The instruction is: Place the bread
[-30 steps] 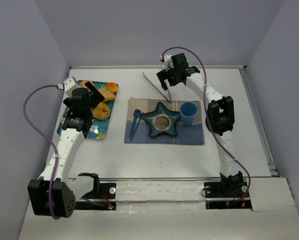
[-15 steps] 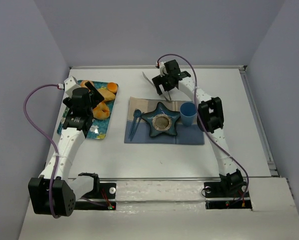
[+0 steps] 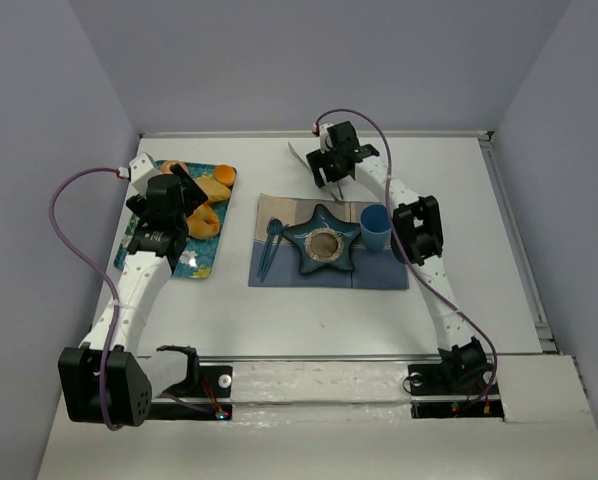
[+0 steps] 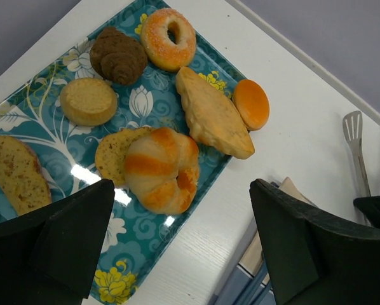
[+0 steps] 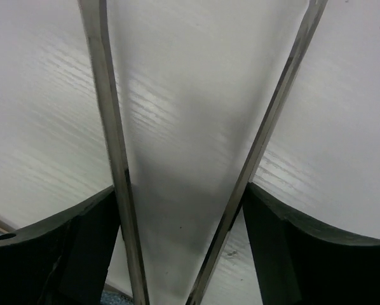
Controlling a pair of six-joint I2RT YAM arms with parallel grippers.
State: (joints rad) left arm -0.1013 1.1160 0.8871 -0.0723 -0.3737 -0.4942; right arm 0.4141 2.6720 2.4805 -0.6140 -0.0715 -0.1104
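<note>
Tabletop [image 3: 499, 270]: right end effector [image 5: 180, 213] wide around tongs [image 5: 109, 114]

A robotics lab test cell: plain lilac-grey wall panels [image 3: 309, 60] box in a white table [image 3: 499, 260], two cabled robot arms [image 3: 137, 280] bolted at its near edge.

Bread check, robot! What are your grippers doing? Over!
Left gripper open above the tray. Right gripper open around the tongs. Bread on the tray, untouched. Other pastries crowd it.
</note>
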